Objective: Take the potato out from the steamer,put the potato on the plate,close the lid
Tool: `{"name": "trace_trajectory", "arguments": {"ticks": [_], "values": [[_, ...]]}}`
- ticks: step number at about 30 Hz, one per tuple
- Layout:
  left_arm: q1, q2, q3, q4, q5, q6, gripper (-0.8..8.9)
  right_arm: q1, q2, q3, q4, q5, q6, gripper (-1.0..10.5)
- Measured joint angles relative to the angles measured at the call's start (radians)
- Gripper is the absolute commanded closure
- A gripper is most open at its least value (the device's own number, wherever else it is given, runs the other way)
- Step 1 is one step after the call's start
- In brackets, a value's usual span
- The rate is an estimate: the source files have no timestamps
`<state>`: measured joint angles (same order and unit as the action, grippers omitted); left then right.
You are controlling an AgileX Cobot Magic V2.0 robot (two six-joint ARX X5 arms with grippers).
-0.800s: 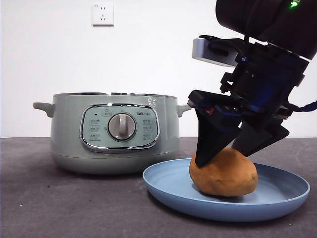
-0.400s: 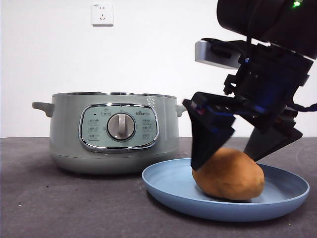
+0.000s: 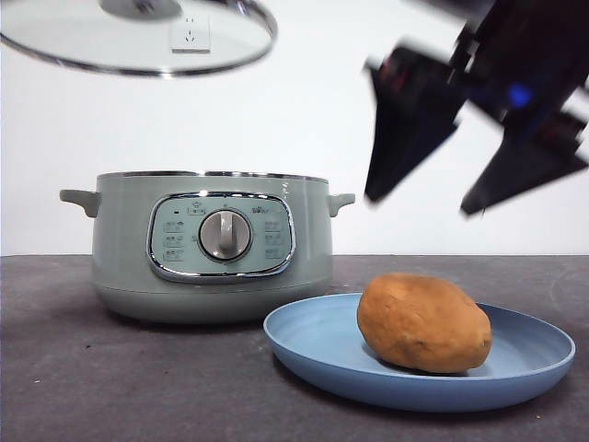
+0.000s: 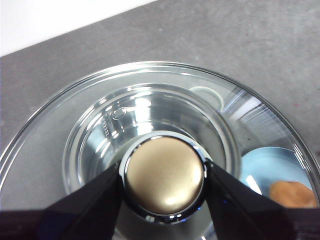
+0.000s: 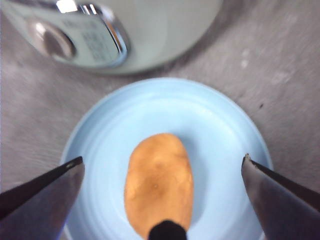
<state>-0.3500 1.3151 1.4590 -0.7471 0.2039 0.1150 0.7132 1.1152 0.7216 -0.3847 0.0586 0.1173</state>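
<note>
Oval orange-brown potato [image 3: 424, 322] resting on shallow light-blue plate [image 3: 313, 354], released. Right gripper [image 3: 474, 198] above it, jaws spread wide, empty. Left gripper [image 4: 164, 176] clamped on knob of clear glass lid [image 3: 55, 46], high above sage-green steamer [image 3: 120, 249]. Centre over chrome rim, lower level.

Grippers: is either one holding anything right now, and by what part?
The left gripper holds the lid by its knob, above the steamer. The right gripper holds nothing.
</note>
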Motion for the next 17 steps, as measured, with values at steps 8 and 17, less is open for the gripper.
{"name": "trace_trajectory", "arguments": {"ticks": [8,17], "values": [[-0.011,0.157,0.000,0.140,0.000,0.008,8.22,0.000,-0.281,0.003,-0.092,0.026,0.025,3.5],[-0.039,0.320,0.000,0.226,-0.003,0.009,8.22,0.000,-0.473,0.090,-0.161,0.076,0.048,3.5]]}}
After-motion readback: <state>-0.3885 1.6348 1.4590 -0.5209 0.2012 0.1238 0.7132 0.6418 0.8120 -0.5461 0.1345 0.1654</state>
